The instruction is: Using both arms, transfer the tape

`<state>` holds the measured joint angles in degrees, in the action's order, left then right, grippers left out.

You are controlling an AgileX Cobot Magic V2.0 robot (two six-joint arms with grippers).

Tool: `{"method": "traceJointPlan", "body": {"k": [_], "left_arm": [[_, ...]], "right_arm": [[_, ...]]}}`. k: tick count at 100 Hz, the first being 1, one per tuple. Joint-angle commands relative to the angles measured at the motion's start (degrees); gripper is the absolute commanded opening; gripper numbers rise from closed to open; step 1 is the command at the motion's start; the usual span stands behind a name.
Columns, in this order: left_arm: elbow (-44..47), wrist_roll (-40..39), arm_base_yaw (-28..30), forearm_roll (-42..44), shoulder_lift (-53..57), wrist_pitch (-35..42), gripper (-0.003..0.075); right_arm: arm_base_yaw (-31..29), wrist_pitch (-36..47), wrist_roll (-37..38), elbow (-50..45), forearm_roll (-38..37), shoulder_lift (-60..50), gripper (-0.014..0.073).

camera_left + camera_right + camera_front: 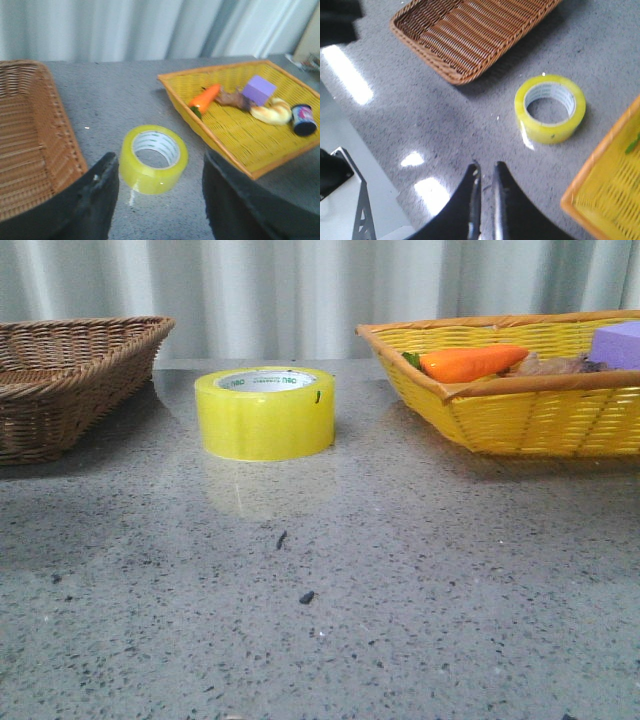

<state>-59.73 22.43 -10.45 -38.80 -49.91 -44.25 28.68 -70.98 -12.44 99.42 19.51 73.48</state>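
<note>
The tape (266, 411) is a yellow-green roll with a white inner ring. It lies flat on the grey table between the two baskets. In the left wrist view the tape (154, 165) sits just beyond my left gripper (160, 172), which is open and empty with its black fingers (102, 190) wide apart. In the right wrist view the tape (550, 108) lies well away from my right gripper (487, 167), which is nearly shut and empty above bare table. Neither gripper shows in the front view.
A brown wicker basket (70, 375) stands at the left. A yellow basket (520, 410) at the right holds an orange carrot (470, 362), a purple block (618, 343) and other small items. Small dark specks (306, 596) lie on the table.
</note>
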Motion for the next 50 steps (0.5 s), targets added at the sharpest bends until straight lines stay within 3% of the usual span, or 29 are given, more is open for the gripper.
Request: {"method": "traceJointPlan", "body": {"k": [1, 32, 50], "left_arm": [[-7.59, -0.19, -2.99, -0.20, -5.76, -1.09, 0.0345], [-25.27, -13.35, -14.18, 17.05, -24.50, -5.72, 0.0354], [-32.58, -15.64, -17.25, 18.53, -35.03, -10.65, 0.0450]], "right_arm": [[-0.44, 6.63, -0.07, -5.74, 0.37, -7.61, -0.0041], [-0.44, 17.70, -0.07, -28.46, -0.13, -26.71, -0.0041], [-0.44, 18.81, 1.59, -33.11, -0.13, -31.87, -0.0041]]}}
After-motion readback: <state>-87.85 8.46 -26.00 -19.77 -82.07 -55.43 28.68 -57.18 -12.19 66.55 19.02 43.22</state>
